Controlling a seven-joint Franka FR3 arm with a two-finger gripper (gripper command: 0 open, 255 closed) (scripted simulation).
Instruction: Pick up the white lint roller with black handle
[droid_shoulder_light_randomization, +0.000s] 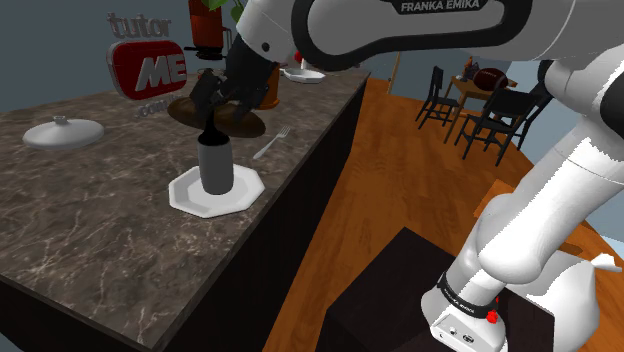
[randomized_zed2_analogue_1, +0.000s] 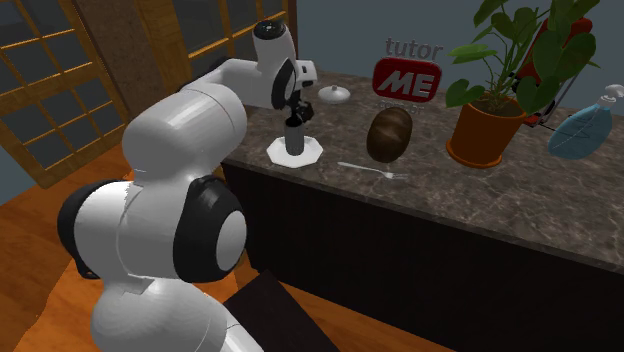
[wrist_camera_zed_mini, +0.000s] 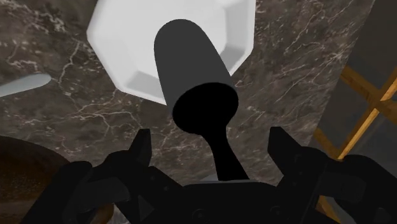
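The gripper (droid_shoulder_light_randomization: 212, 95) hangs right over the lint roller (droid_shoulder_light_randomization: 214, 165), which stands upright on a white eight-sided plate (droid_shoulder_light_randomization: 245, 190) on the dark marble counter (droid_shoulder_light_randomization: 100, 200). The roller's drum looks dark grey rather than white, and its thin black handle (wrist_camera_zed_mini: 222, 153) points straight up into the tool. In the wrist view the two fingers (wrist_camera_zed_mini: 143, 143) stand apart, one on each side of the handle and touching neither side, so nothing is held. A fork (droid_shoulder_light_randomization: 270, 143) lies on the counter just beyond the plate. I judge the approach and line-up done. Left to do: close on the handle and lift the roller off the plate.
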